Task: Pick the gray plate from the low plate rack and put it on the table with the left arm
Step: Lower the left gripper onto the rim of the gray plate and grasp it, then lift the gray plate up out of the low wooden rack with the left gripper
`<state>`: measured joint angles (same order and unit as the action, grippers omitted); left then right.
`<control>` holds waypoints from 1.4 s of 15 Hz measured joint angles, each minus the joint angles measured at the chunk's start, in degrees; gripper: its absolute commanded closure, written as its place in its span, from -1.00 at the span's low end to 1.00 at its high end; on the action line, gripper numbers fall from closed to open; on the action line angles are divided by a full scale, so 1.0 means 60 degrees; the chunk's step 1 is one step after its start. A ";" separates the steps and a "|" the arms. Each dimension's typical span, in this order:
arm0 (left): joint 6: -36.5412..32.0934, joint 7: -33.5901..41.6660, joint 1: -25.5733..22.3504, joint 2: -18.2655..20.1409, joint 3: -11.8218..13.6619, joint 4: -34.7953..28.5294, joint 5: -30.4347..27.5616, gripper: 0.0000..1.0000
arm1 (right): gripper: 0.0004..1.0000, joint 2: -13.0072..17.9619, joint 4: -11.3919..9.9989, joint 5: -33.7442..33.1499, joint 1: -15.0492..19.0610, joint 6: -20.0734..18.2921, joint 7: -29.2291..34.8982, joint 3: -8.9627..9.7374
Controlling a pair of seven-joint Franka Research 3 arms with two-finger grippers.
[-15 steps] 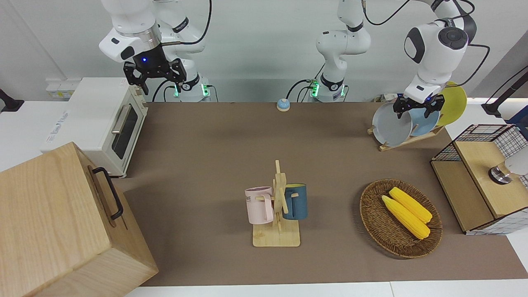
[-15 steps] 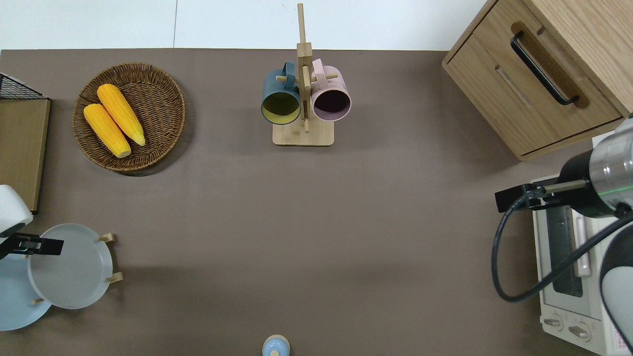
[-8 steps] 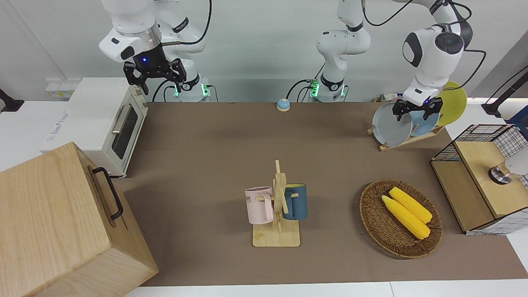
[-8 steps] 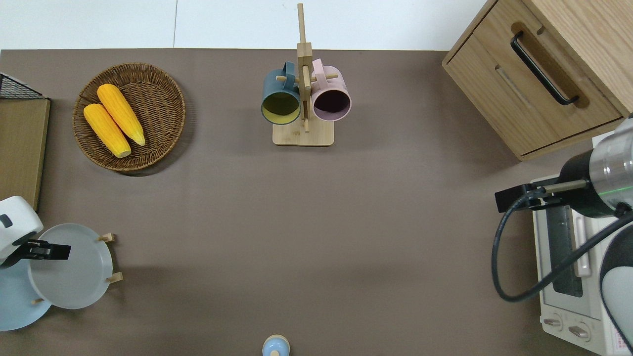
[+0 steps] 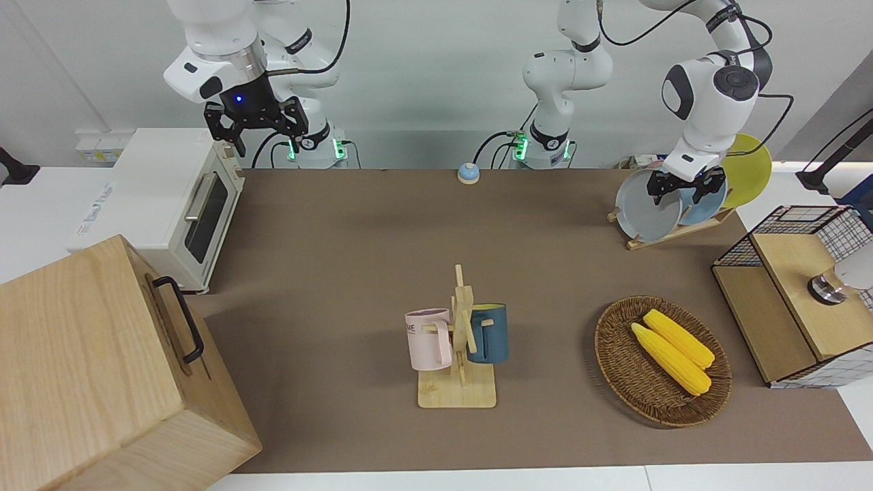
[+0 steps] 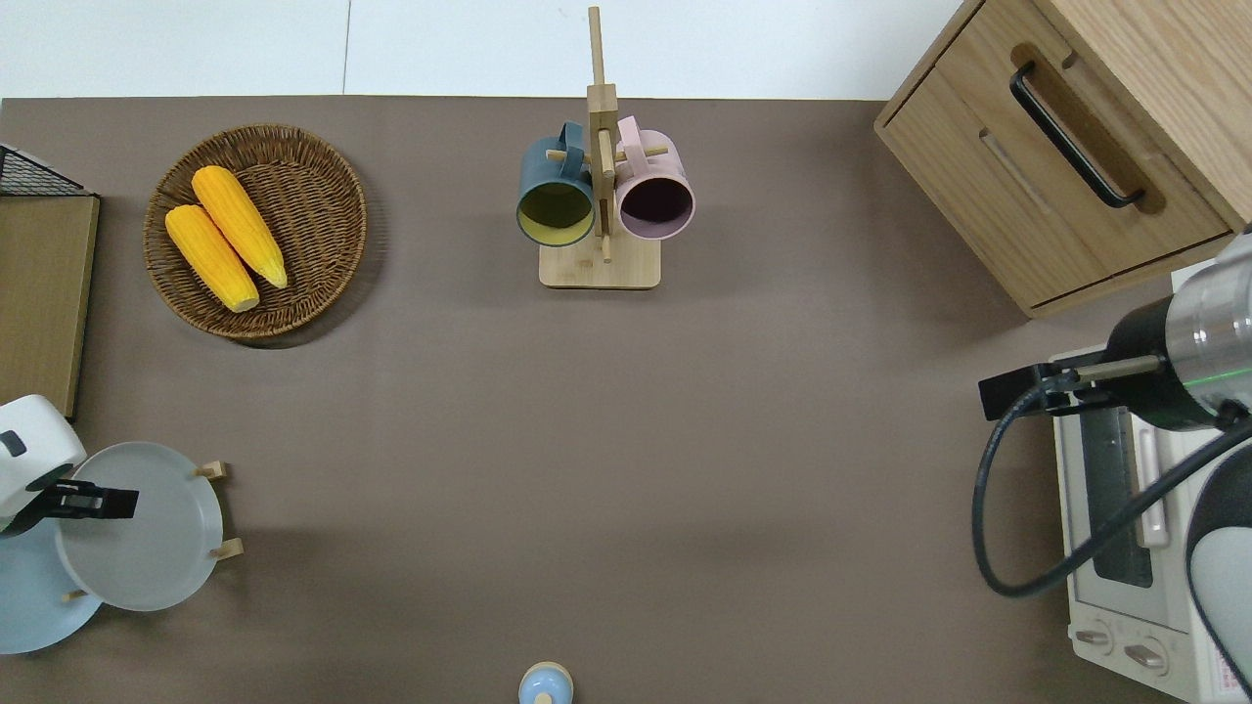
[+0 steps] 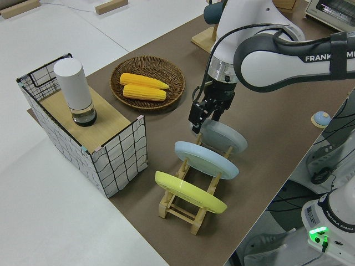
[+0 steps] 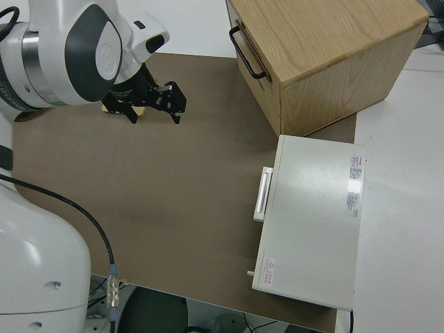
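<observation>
While the right arm is parked, the left tool (image 6: 86,502) sits spread astride the top rim of the gray plate (image 6: 147,528), not yet clenched. Plate leans in the low plate rack's (image 7: 188,208) end slot, nearest the open surface (image 6: 606,450), toward 3 o'clock overhead.

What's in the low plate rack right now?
Three tilted plates in the rack: gray plate, blue plate, yellow plate. The left gripper is at the gray plate's upper rim. The plates hide most of the rack's slots.
</observation>
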<state>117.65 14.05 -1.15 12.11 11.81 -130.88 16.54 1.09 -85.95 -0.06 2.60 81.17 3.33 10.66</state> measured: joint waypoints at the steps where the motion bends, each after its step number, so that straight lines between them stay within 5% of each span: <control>1: 0.0000 0.0000 0.0000 0.0000 0.0000 -0.0008 0.0000 0.61 | -0.97 0.0000 0.0000 0.0000 0.0000 0.0000 0.0000 0.0000; 3: 0.0000 0.0000 0.0000 0.0000 0.0000 -0.0018 0.0001 0.97 | -0.98 0.0000 0.0000 0.0000 0.0000 0.0000 0.0000 0.0000; 4: 0.0000 0.0000 0.0000 0.0000 0.0000 -0.0019 0.0001 1.00 | -0.98 0.0000 0.0000 0.0000 0.0000 0.0000 0.0000 0.0000; 16: -0.0036 -0.0100 0.0016 0.0127 -0.0150 0.0031 -0.0003 1.00 | -0.97 0.0000 0.0000 0.0000 0.0000 0.0000 0.0000 0.0000; 21: -0.1038 -0.0212 0.0022 0.0231 -0.0503 0.0781 0.0009 1.00 | -0.98 0.0000 0.0000 0.0000 0.0000 0.0000 0.0000 0.0000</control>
<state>111.42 12.78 -1.02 13.50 8.79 -126.19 16.59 1.09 -85.95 -0.06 2.60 81.17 3.33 10.66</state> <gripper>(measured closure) 0.855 0.009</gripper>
